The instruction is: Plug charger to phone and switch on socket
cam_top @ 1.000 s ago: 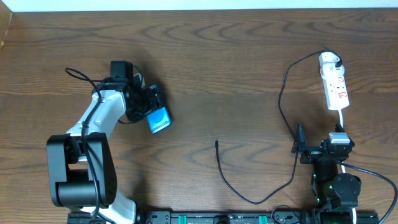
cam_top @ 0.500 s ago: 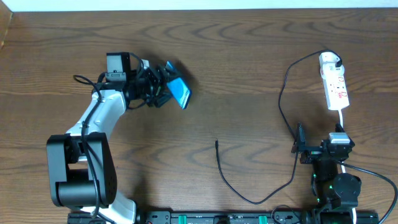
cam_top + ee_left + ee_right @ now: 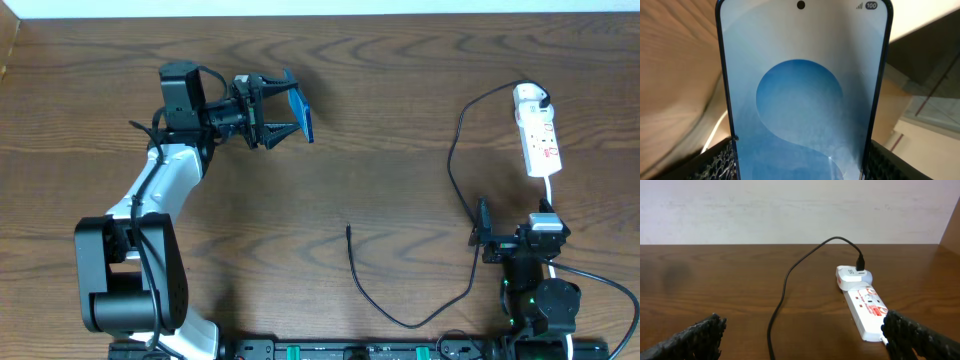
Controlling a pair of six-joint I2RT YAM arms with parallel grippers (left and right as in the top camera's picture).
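My left gripper (image 3: 281, 118) is shut on the blue-screened phone (image 3: 301, 112) and holds it lifted and tilted on edge at the back left. In the left wrist view the phone (image 3: 802, 90) fills the frame between the fingers. The black charger cable (image 3: 452, 150) runs from its white plug (image 3: 530, 97) in the white socket strip (image 3: 540, 142) at the right, down and round to its loose tip (image 3: 348, 230) at mid table. My right gripper (image 3: 512, 243) is open and empty just in front of the strip (image 3: 865, 309), with the cable (image 3: 785, 287) between its fingers' line of sight.
The white cord of the strip (image 3: 549, 190) runs toward my right arm. The table's back edge meets a white wall (image 3: 790, 210).
My left gripper has lifted the phone off the table, carried it up and to the right and turned it on edge. The right arm and cable have not moved.
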